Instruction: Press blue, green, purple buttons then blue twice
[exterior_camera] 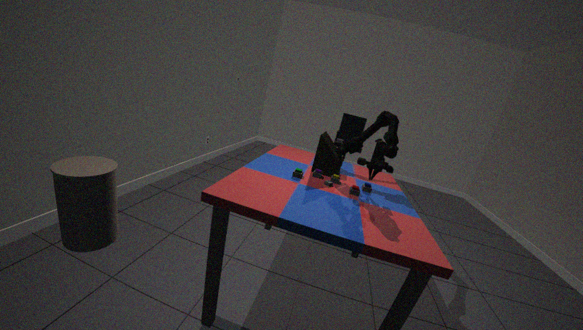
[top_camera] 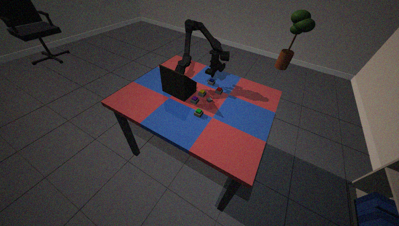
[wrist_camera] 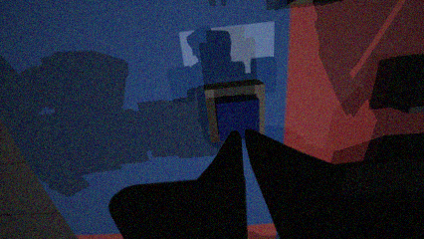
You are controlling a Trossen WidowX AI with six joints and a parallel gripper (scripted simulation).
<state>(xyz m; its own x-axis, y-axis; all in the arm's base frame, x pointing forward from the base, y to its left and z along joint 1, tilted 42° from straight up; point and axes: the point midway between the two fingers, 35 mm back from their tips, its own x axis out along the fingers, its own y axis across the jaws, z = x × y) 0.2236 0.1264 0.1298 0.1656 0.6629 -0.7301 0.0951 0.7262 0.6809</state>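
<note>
The blue button (top_camera: 211, 80) (exterior_camera: 366, 185) (wrist_camera: 238, 116) sits in a light square housing on a blue tile near the arm. My gripper (top_camera: 212, 76) (exterior_camera: 370, 179) (wrist_camera: 241, 136) is shut and empty, pointing down just above the blue button; in the wrist view its tips overlap the button's near edge. The green button (top_camera: 198, 111) (exterior_camera: 298, 170) stands on another blue tile, farthest from the arm. The purple button (top_camera: 195, 98) (exterior_camera: 317, 171) stands beside the black panel. The blue cap looks raised, with no clear contact from the fingertips.
The yellow button (top_camera: 202, 92) (exterior_camera: 335, 176) and red button (top_camera: 219, 89) (exterior_camera: 354, 188) stand between the blue and purple buttons. A small grey block (top_camera: 209, 99) (exterior_camera: 328, 183) lies near them. A tall black panel (top_camera: 177, 83) (exterior_camera: 326, 155) stands upright beside the purple button.
</note>
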